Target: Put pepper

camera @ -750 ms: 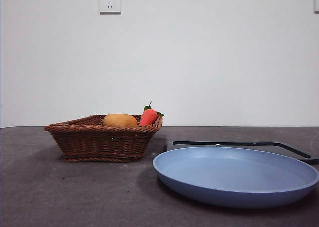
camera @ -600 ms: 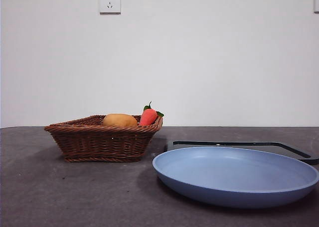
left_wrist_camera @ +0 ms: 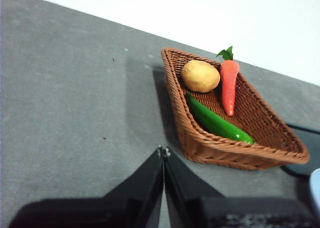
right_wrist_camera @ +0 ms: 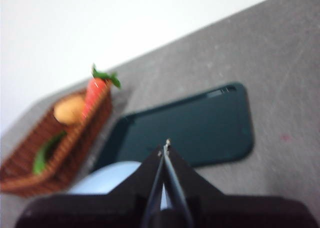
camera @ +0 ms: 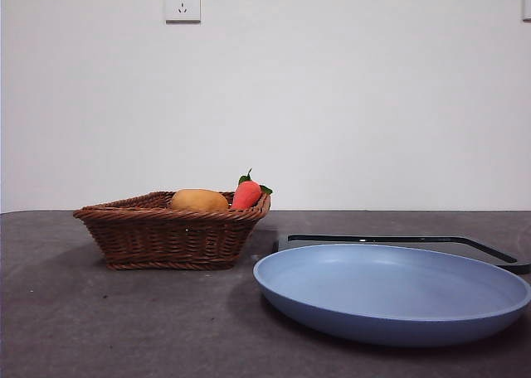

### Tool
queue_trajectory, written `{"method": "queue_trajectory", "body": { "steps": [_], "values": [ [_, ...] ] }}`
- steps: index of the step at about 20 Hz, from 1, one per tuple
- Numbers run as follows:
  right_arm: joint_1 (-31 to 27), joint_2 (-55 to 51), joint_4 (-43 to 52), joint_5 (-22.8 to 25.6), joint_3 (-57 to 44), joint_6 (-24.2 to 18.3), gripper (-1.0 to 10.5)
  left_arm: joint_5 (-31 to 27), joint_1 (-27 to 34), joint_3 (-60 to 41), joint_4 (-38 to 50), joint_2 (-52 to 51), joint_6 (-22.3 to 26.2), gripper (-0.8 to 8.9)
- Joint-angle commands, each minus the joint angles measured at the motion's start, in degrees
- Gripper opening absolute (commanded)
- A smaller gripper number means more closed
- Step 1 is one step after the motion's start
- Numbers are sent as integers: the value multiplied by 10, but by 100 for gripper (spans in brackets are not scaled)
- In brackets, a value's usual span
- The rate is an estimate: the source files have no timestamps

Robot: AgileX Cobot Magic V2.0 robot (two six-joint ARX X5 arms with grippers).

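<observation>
Here the pepper (left_wrist_camera: 218, 122) lies lengthwise in the basket (left_wrist_camera: 200, 143), tip toward its near corner; both grippers, left (left_wrist_camera: 163, 153) and right (right_wrist_camera: 166, 147), hover with fingers pressed together.

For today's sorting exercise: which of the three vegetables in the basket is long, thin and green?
The pepper, lying along the basket's wall. The potato is round and yellow-brown; the carrot is orange.

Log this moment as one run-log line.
pepper in basket | blue plate bare | left pincer shut, away | right pincer shut, short of tray
</observation>
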Motion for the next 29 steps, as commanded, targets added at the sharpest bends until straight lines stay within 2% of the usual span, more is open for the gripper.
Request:
{"method": "queue_trajectory", "body": {
  "steps": [1,5,7,11,18,24,26,29],
  "values": [
    [1,7,10,-1,38,24,5,2,1,38,-10,0,-20,6],
    [1,49,-6,-1,99,21,5,3,1,95,-56,25,-19,6],
    [1,81,-31,-10,140,6,5,16,1,126,-75,52,-13,6],
    [2,154,-105,-39,225,-50,5,45,1,185,-111,112,14,6],
    [2,300,-297,-75,387,-166,5,159,1,295,-190,242,106,6],
    [2,395,-441,-76,482,-253,5,212,1,373,-289,329,175,6],
    [2,423,-481,-76,499,-273,6,223,1,394,-323,356,194,6],
    [2,442,-488,-76,501,-278,13,224,1,402,-326,371,193,10]
  ]
}}
